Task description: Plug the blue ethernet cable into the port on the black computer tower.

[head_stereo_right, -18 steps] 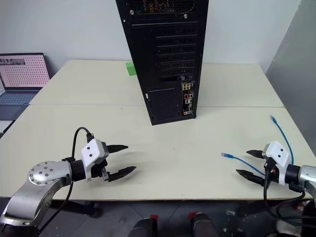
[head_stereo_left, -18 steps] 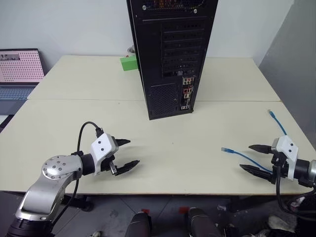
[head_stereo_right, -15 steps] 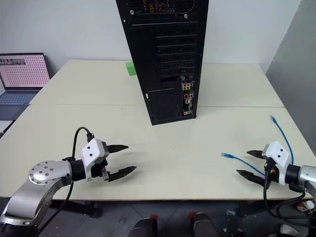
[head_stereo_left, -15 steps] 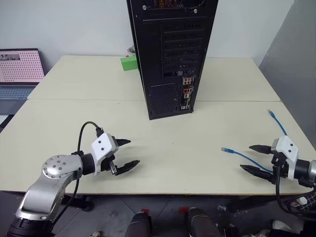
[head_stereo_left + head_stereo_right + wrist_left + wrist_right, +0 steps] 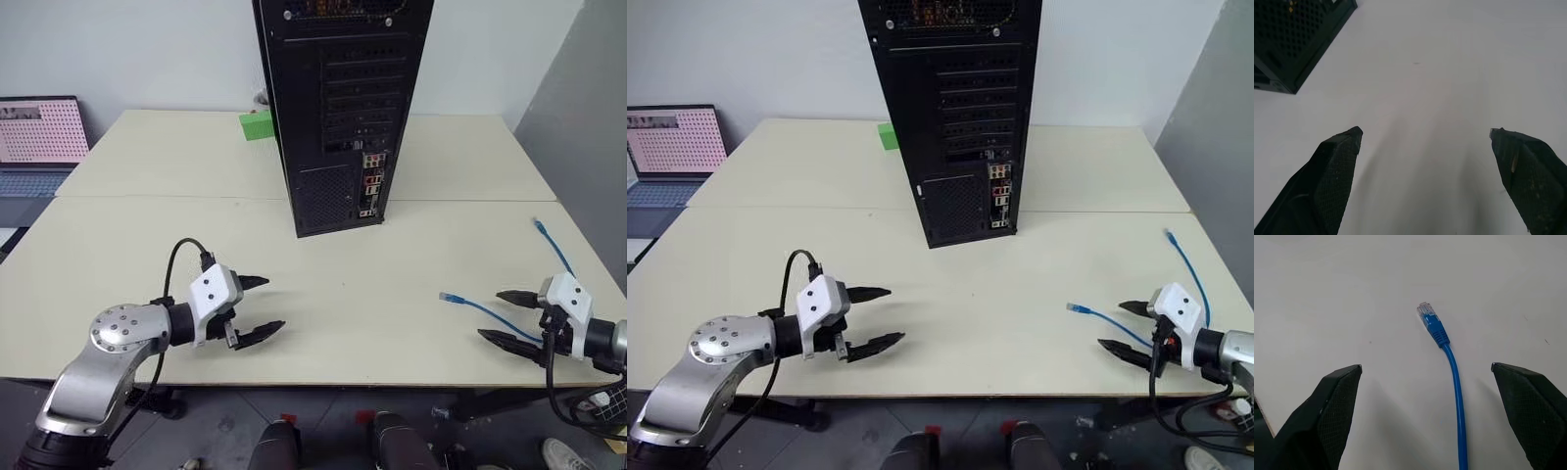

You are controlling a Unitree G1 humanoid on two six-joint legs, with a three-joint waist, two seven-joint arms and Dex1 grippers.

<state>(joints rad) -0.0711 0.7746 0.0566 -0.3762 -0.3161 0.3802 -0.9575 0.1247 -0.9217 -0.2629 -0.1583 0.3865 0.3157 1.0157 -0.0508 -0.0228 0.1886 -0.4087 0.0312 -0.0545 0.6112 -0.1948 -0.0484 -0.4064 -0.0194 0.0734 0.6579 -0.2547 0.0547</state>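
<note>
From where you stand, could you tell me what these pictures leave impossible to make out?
- Which socket is the port: the connectors on the black computer tower are too small in the eye views.
- The blue ethernet cable: its middle passes behind the right gripper.
- The tower's top: cut off by the picture's edge.
- The laptop: cut by the left edge, screen content too small.

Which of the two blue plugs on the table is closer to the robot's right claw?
The plug pointing toward the table's middle, lying just ahead of the open right gripper. The other plug lies farther back, near the table's right edge.
</note>
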